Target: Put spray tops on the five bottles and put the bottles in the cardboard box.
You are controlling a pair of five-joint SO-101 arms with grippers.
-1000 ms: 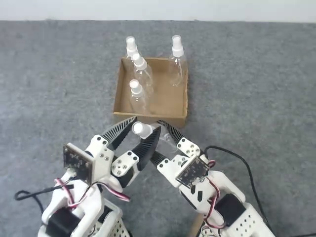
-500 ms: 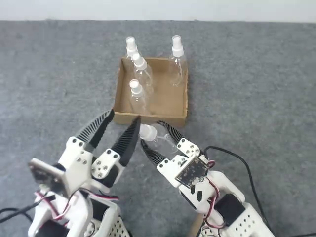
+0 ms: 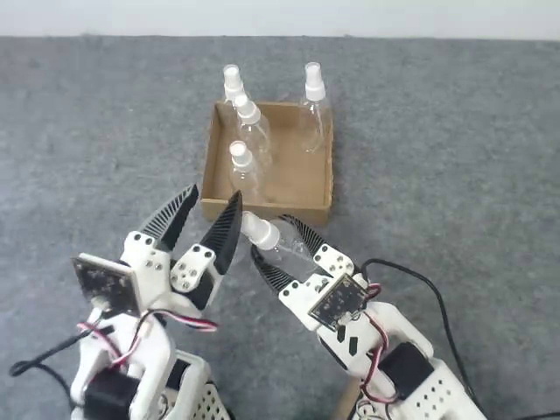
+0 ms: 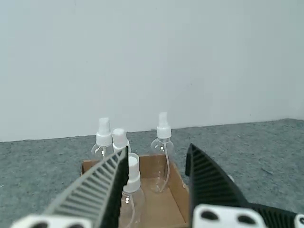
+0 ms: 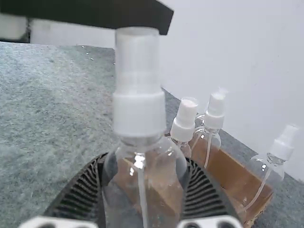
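Right gripper is pinching a spray-topped bottle just in front of the cardboard box. Left gripper is hanging right beside it, fingers spread, gripping nothing.

white arms, ribbed black jaws, red-black cables

three clear bottles with white spray tops stand upright in the open cardboard box, a fourth bottle at its far left corner; the fifth bottle, also topped, tilts just outside the near wall.
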